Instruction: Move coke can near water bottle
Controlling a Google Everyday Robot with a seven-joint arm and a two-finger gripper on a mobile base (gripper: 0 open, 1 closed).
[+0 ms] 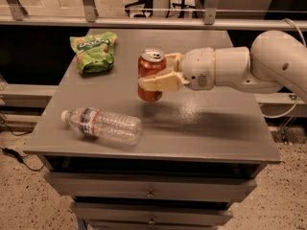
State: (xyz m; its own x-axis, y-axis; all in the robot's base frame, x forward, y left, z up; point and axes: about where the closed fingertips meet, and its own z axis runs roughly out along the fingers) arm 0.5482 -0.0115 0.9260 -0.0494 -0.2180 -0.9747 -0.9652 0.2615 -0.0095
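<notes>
My gripper (154, 75) is shut on the coke can (151, 71), a red-orange can with a silver top, and holds it upright above the middle of the grey table (211, 128). The white arm reaches in from the right. The water bottle (102, 125), clear and ribbed with a white cap and a red-and-blue label, lies on its side near the table's front left edge. The can is up and to the right of the bottle, apart from it.
A green snack bag (93, 51) lies at the table's back left. A metal rail (144, 21) runs behind the table. Drawers (151, 193) sit under the tabletop.
</notes>
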